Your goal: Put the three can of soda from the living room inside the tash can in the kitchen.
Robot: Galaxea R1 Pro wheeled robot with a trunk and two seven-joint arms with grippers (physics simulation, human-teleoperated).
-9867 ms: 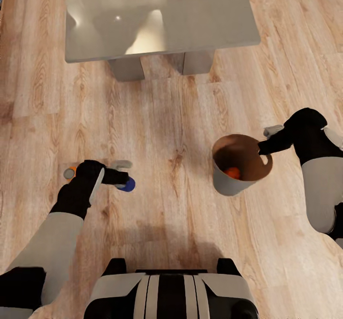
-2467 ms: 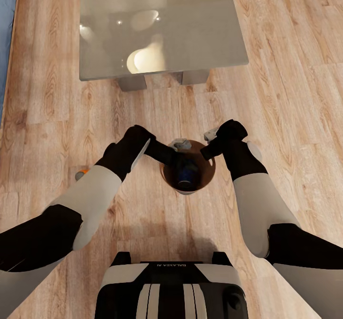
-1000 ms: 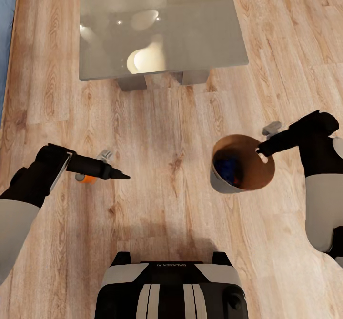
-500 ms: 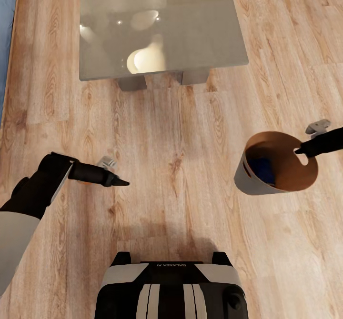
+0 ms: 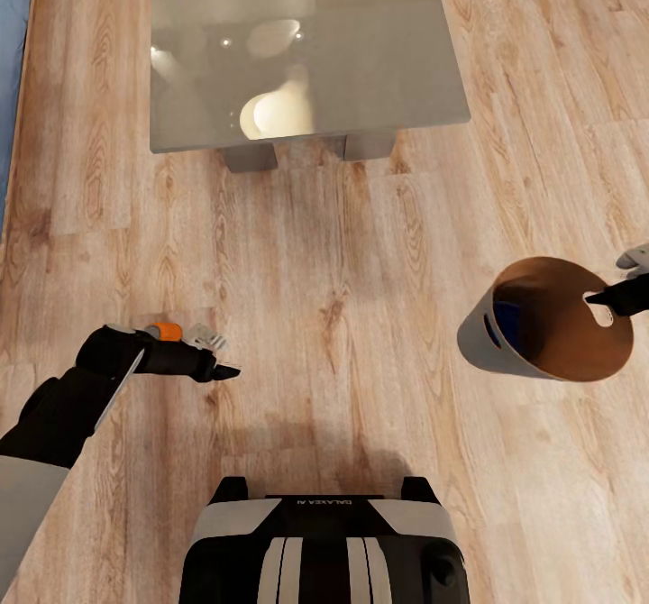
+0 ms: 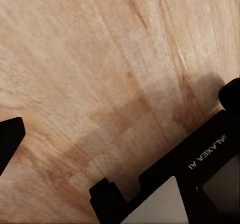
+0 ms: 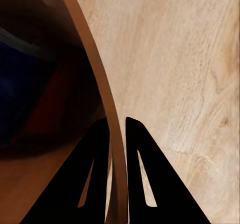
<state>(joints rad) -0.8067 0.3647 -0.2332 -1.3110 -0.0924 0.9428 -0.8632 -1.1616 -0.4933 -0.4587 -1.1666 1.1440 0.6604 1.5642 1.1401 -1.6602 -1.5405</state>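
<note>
An orange can of soda lies on the wood floor at the left, partly hidden behind my left wrist. Just right of it and nearer to me, my left gripper is open and holds nothing; one dark fingertip shows over bare floor in the left wrist view. The tash can hangs tilted at the far right, pale grey outside and brown inside. My right gripper is shut on its rim, one finger on each side. A dark blue can lies inside it, dim in the right wrist view.
The low glass-topped coffee table stands ahead across the top. A strip of light blue sofa runs along the left edge. My own base is at the bottom, and its corner shows in the left wrist view. Wood floor lies between the arms.
My right arm has carried the tash can further right and a little toward me. My left arm has drawn back toward the base, uncovering part of the orange can.
</note>
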